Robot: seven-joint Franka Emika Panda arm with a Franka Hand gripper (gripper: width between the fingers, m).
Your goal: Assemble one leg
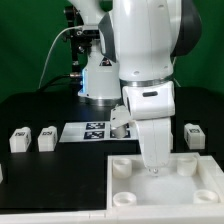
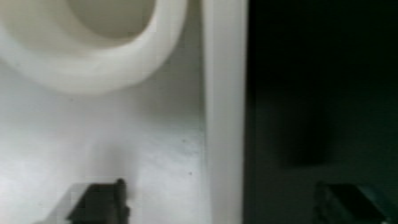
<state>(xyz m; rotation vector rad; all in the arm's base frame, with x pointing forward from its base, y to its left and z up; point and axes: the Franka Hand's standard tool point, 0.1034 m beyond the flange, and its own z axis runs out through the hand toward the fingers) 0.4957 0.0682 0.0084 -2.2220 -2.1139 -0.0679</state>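
Gripper (image 1: 152, 169) hangs low over the white square piece (image 1: 170, 195) by a corner socket (image 2: 98, 40), fingers (image 2: 98, 203) spread wide, empty, just the piece's edge btwn them, while the leg (image 1: 194, 135) sits well apart, off to the gripper's side at the exterior view's right.

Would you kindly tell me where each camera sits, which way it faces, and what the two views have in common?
Exterior view: off the arm, in front of the table, looking slightly down at the robot; shows the arm and its hand low over the square piece.
Wrist view: on the wrist, looking down along the hand at the square piece's edge and a round socket; only two dark fingertips show, spread apart.
Shared: the square piece, the table and the hand.
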